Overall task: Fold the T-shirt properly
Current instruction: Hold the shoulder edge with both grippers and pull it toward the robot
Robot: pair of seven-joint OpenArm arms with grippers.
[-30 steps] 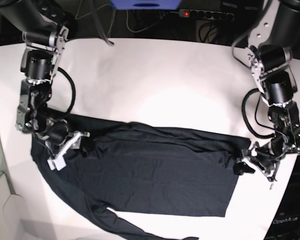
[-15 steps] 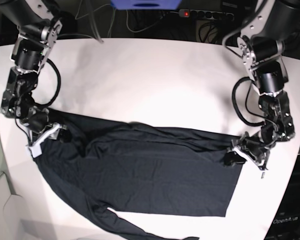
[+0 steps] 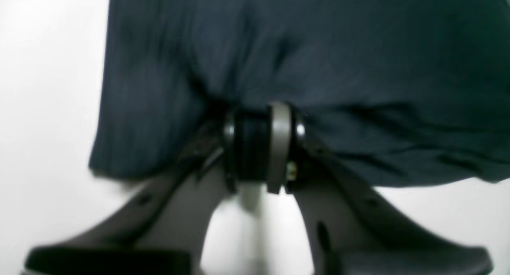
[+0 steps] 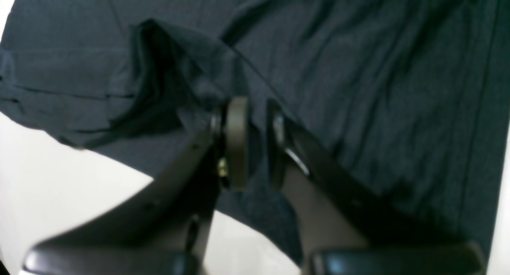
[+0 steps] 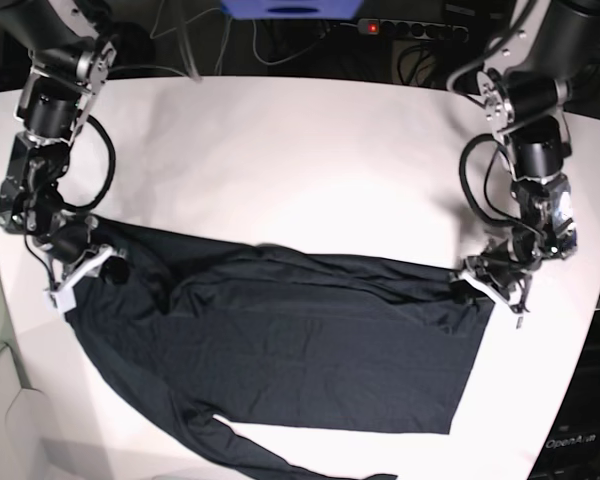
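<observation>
T-shirt flat | left pincer, right pincer clamped on edges

Pale lettering reading "OpenArm" stands on a dark panel at the near right corner of the base view, just beyond the edge of the white table. No other wording is legible in any view.
</observation>
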